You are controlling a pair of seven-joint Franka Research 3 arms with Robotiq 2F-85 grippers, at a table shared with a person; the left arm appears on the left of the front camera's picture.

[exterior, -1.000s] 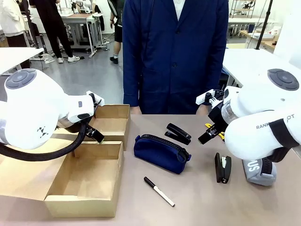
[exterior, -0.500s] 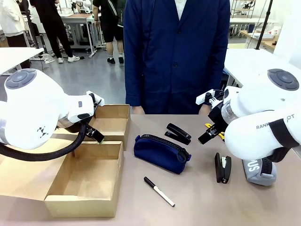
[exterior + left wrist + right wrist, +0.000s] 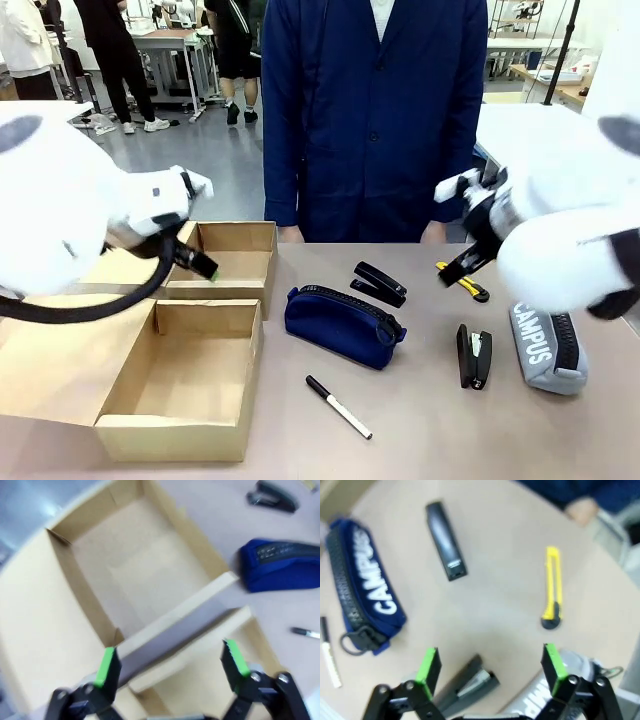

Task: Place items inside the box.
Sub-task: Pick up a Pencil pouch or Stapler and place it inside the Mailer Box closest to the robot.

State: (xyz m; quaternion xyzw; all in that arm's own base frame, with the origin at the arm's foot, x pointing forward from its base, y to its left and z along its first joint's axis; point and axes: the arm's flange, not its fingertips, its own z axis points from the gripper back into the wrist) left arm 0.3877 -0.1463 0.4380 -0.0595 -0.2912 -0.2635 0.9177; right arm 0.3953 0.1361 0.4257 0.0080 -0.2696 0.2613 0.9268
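My left gripper (image 3: 171, 661) hung over the cardboard box (image 3: 172, 440), fingers spread wide, nothing between them. My right gripper (image 3: 491, 665) was spread just as wide and empty, above the table (image 3: 430, 420) near the yellow utility knife (image 3: 466, 284). All items lay on the table outside the box: navy pencil case (image 3: 345, 327), far stapler (image 3: 379, 283) just behind it, near stapler (image 3: 474, 355) beside the grey pencil case (image 3: 546, 345), marker pen (image 3: 338, 406) closest to me.

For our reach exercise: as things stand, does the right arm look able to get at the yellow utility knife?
Probably yes. The right tool hangs open above the table, where the yellow utility knife lies just ahead, apart from the stapler, with nothing over it.
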